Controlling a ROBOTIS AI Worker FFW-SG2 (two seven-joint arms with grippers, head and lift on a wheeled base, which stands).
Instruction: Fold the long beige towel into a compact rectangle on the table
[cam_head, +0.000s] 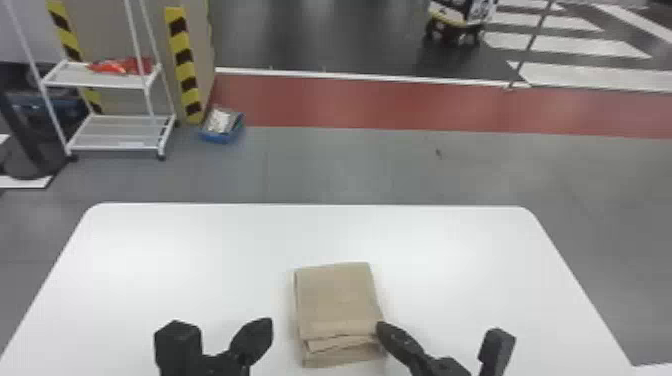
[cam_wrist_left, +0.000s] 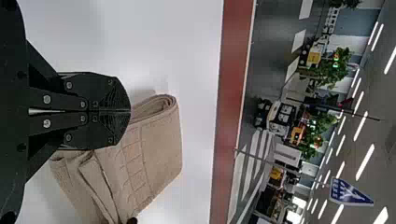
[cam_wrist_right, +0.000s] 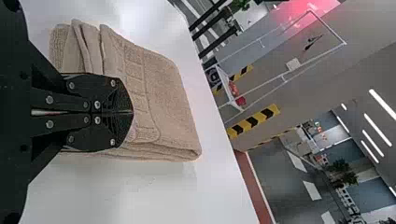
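The beige towel (cam_head: 337, 302) lies folded into a layered rectangle near the table's front, its loose layers stepped at the near end. My left gripper (cam_head: 262, 327) is just left of the towel, apart from it in the head view. In the left wrist view the left gripper (cam_wrist_left: 130, 111) is shut, with the towel (cam_wrist_left: 156, 144) beyond it. My right gripper (cam_head: 382, 327) is at the towel's right edge near the front corner. In the right wrist view the right gripper (cam_wrist_right: 132, 112) is shut in front of the towel (cam_wrist_right: 168, 102); whether it touches the cloth I cannot tell.
The white table (cam_head: 175, 250) extends around the towel on both sides and behind it. Beyond its far edge, on the floor, stand a white wheeled rack (cam_head: 117, 120) and a small blue bin (cam_head: 222, 131) at the left.
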